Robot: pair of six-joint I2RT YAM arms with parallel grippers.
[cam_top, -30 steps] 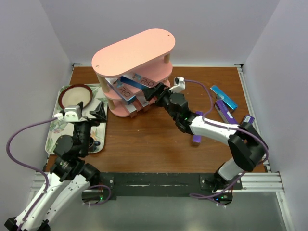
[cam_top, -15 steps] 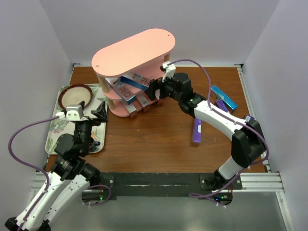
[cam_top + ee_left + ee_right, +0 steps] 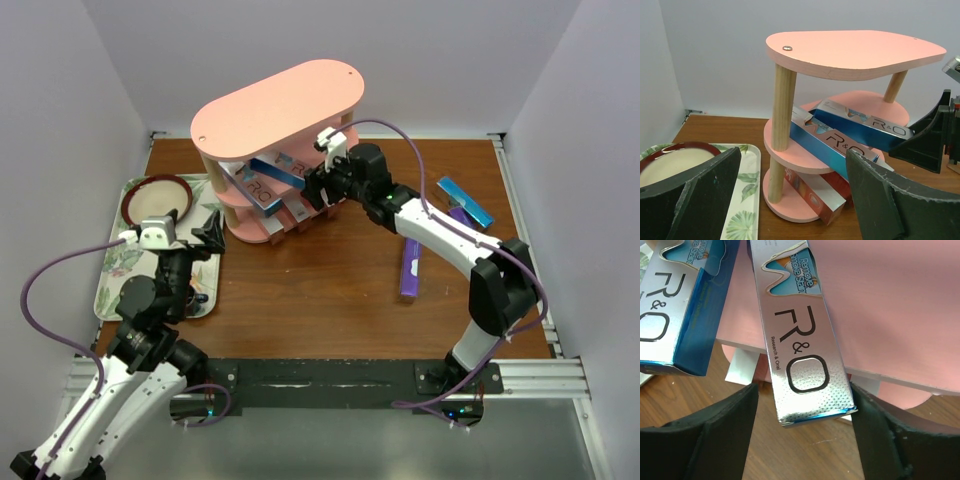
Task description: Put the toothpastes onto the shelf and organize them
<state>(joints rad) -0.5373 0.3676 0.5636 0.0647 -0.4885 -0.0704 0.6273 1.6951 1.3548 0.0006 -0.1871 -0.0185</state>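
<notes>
The pink shelf [image 3: 275, 105] stands at the back left. On its middle board lie two blue-and-silver toothpastes [image 3: 262, 186], slanting out past the edge. A red-and-white box [image 3: 812, 192] rests on the bottom board. My right gripper [image 3: 318, 187] straddles the outer end of the nearer silver box [image 3: 800, 355]. Its right finger [image 3: 875, 425] is at the box's edge, while a gap shows on the left side. My left gripper [image 3: 203, 232] hangs open and empty over the tray, left of the shelf [image 3: 850, 50]. On the table lie a purple box [image 3: 409, 268] and a blue one [image 3: 465, 201].
A floral tray [image 3: 115, 270] holds a red-rimmed bowl [image 3: 157, 200] at the left. Another purple box [image 3: 462, 218] lies beside the blue one at the right. White walls close in the table on three sides.
My right gripper has turned at the shelf's middle board, and its jaws have narrowed around the silver box's end. The left arm has hardly moved.
</notes>
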